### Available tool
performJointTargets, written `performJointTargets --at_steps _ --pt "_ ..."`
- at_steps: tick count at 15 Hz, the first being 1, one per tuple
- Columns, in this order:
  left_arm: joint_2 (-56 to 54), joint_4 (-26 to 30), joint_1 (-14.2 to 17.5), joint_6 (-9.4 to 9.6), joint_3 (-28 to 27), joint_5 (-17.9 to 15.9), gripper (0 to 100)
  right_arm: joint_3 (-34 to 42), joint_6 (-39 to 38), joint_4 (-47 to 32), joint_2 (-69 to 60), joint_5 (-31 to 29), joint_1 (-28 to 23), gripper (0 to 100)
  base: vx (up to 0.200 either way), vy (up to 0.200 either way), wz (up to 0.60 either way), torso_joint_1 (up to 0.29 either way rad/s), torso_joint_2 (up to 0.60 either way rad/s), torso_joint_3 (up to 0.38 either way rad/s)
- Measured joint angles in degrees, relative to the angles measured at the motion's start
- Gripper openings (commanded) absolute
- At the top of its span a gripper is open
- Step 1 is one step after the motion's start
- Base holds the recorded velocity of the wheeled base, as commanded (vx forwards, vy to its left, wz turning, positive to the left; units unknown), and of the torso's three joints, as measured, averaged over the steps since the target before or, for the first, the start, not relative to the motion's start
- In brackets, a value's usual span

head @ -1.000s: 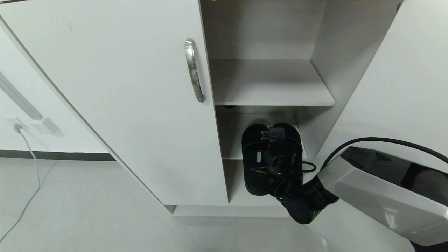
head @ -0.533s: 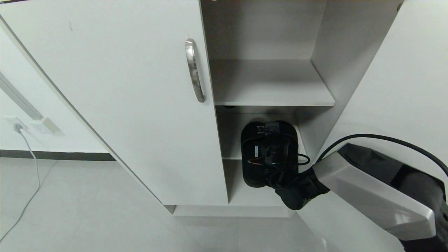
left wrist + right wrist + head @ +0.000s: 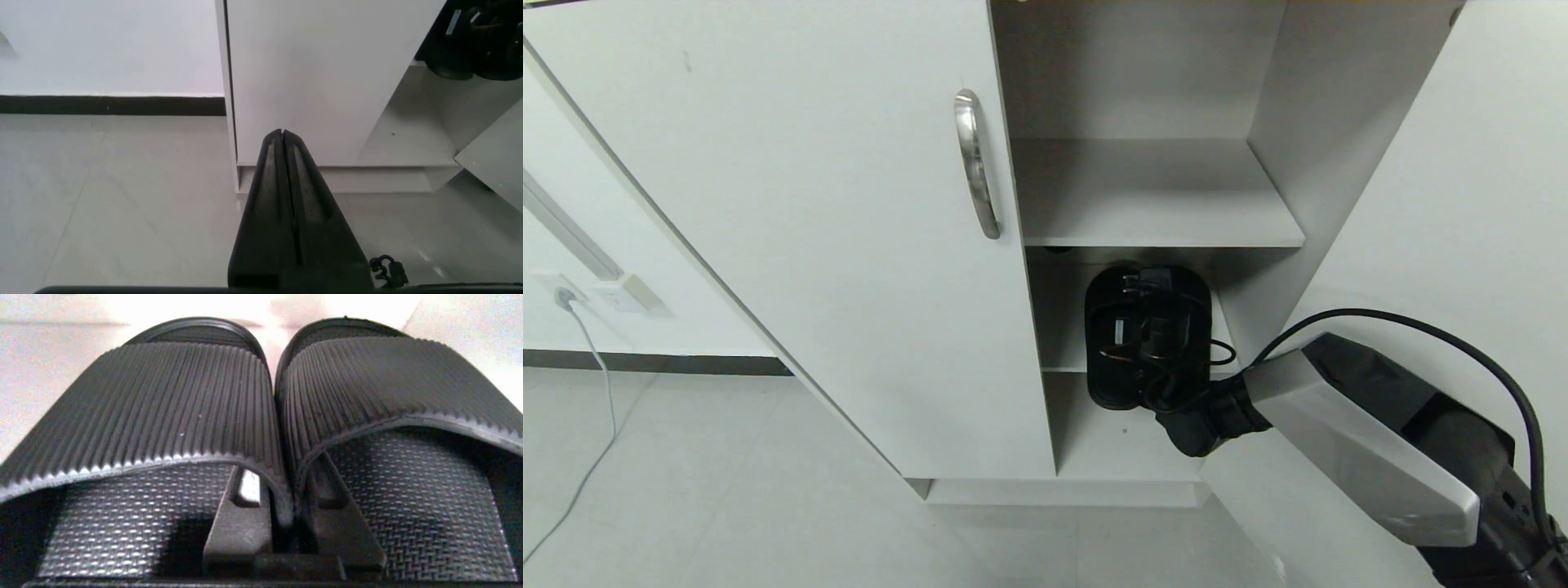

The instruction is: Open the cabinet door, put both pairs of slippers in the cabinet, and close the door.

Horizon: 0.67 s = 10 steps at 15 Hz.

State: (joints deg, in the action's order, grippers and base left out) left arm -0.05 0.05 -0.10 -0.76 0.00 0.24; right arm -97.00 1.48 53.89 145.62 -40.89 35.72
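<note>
Here the right gripper [image 3: 282, 478] pinches the touching inner walls of the black slippers [image 3: 1104, 384], so both travel as one pair. They are inside the open cabinet [image 3: 1307, 122], at five o'clock from the handle [image 3: 976, 163] and below the upper shelf [image 3: 1160, 192]. The left gripper [image 3: 282, 139], fingers pressed together, hangs over the floor [image 3: 98, 204] before the closed door [image 3: 809, 245], clear of the opening.

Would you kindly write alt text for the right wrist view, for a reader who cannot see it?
A pair of black slippers with ribbed straps lies side by side, pinched together at their inner edges by the right tool. A white cabinet surface shows behind them.
</note>
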Motion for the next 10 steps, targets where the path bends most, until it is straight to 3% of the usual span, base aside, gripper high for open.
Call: performJointTargets --at_steps 10 --pt "0.0 0.0 0.0 0.0 0.0 0.0 0 -14.5 0.0 -10.4 3.5 0.3 -1.0 0 0.0 0.0 0.0 0.0 0.0 0.0"
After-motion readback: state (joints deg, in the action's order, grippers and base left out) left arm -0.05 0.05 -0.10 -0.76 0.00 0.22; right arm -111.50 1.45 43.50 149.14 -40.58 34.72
